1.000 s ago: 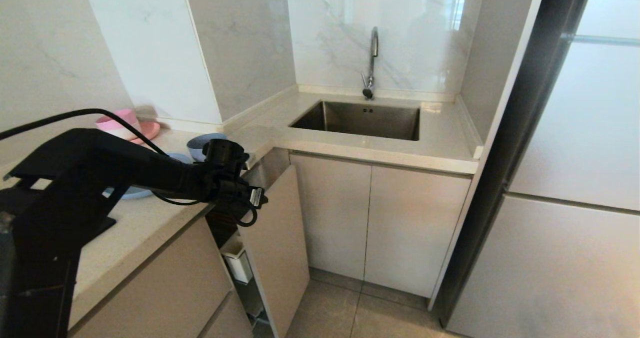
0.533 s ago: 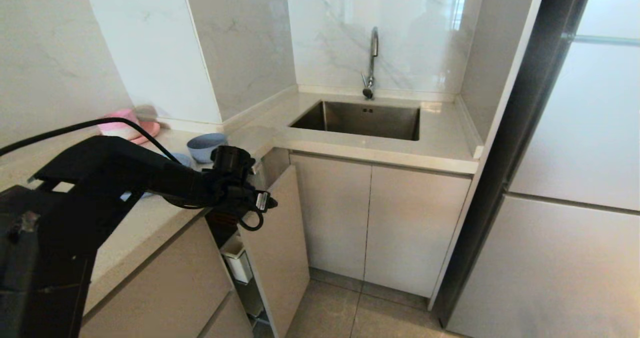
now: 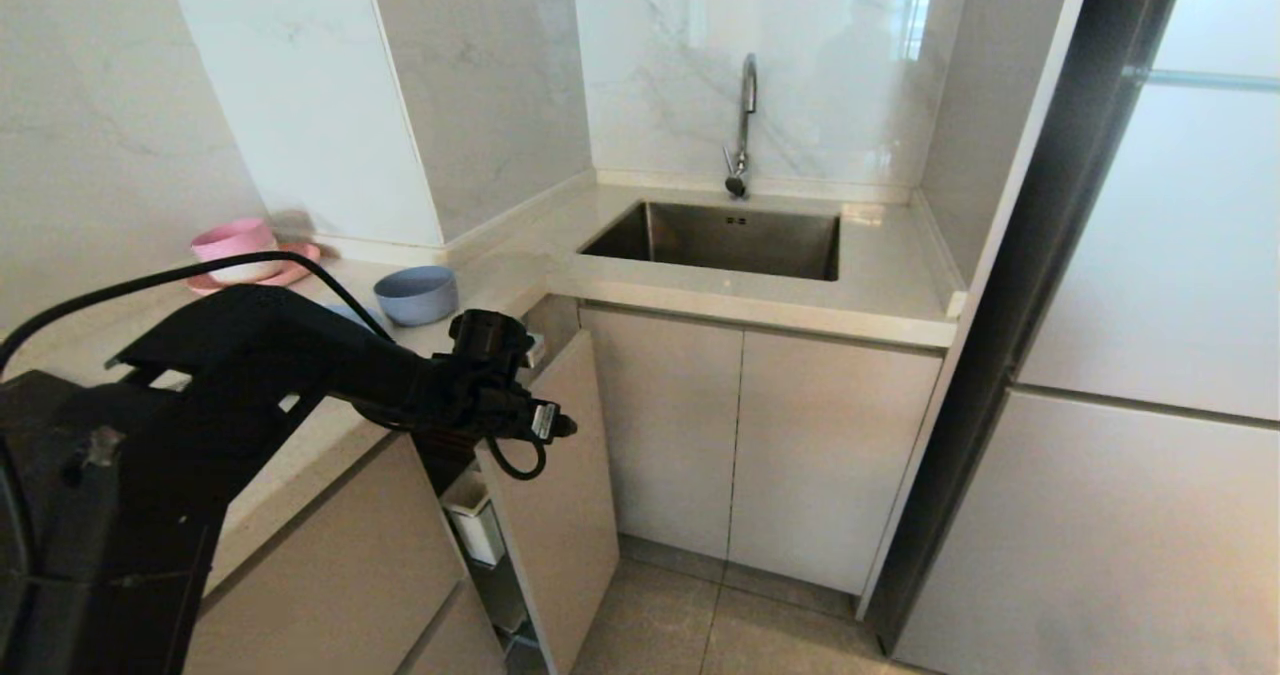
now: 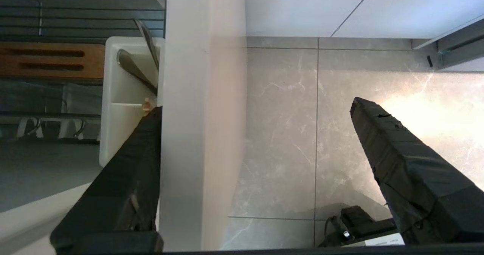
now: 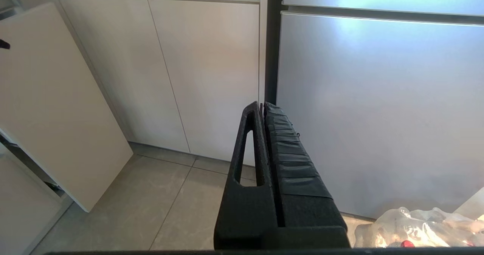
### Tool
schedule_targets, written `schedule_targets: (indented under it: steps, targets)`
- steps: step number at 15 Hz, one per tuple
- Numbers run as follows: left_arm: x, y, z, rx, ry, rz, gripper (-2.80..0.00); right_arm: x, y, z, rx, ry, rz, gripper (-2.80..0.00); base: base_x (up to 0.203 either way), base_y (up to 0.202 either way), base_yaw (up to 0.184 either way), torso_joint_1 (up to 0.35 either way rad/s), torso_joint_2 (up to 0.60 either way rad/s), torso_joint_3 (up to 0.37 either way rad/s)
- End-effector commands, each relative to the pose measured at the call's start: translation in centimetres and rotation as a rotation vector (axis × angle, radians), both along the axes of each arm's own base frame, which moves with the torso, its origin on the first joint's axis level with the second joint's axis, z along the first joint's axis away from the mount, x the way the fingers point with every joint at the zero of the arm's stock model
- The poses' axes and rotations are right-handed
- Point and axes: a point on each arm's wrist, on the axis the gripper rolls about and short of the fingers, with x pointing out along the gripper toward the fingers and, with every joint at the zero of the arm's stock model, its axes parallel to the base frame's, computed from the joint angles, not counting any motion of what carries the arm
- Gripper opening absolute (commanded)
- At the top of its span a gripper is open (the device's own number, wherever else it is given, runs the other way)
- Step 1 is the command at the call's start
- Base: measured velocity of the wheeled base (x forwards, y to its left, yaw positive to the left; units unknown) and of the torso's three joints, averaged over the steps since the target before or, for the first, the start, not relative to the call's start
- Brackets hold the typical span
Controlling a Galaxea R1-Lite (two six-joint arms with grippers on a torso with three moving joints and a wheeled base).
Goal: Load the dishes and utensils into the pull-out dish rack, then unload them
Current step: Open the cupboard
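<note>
Left gripper [image 4: 249, 134] is over the top edge of the pull-out dish rack's beige front panel [image 3: 560, 495], pointing down, jaws spread wide and straddling the panel: one finger [image 4: 128, 179] on the rack side, the other finger [image 4: 408, 172] out over the floor tiles [image 4: 295, 134]. Nothing held. Can't tell if the inner finger touches the panel.

Pull-out dish rack [image 4: 75, 5] is pulled partway out of the lower cabinets at the counter's corner. Left wrist view looks down into it: chrome wires, brown slotted wooden strip [image 4: 49, 60], white hooks [image 4: 53, 128], white utensil caddy [image 4: 124, 96] right against the inside of the front panel. A silver metal utensil [image 4: 145, 45] stands tilted in the caddy, probably the fork, head not readable. A light-brown tip [image 4: 146, 105] shows in the caddy next to the inner finger, maybe the chopsticks, too little visible to confirm.

Blue bowl [image 3: 416, 294] is on the countertop [image 3: 300, 445] near its front edge, close to the rack opening. Sliver of the blue plate [image 3: 352, 313] beside it, mostly hidden behind the left arm. Pink bowl on pink plate [image 3: 236, 251] further back by the wall. Sink [image 3: 725, 238] and faucet [image 3: 742, 125] at the back run of the counter.

Right gripper [image 5: 262, 113] hangs low in front of the lower cabinet doors, fingers pressed together, empty
</note>
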Motion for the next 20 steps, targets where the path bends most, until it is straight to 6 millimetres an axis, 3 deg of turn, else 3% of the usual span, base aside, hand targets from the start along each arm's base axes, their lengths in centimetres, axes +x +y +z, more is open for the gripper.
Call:
schedule_targets:
  steps: [1,8,20]
  targets:
    - [-0.2,-0.3,-0.1,0.001,0.005,-0.009,0.00,0.0,0.0,0.0,0.000,0.001,0.000,-2.80,0.000,0.000,0.000,0.000,0.00,0.000]
    - [-1.6,-2.8,0.2,-0.011,0.017,-0.056,0.00,0.0,0.0,0.0,0.000,0.000,0.000,-2.80,0.000,0.000,0.000,0.000,0.00,0.000]
    - [-6.3,-9.2,1.4,-0.093,0.058,-0.141,0.00,0.0,0.0,0.0,0.000,0.001,0.000,-2.80,0.000,0.000,0.000,0.000,0.00,0.000]
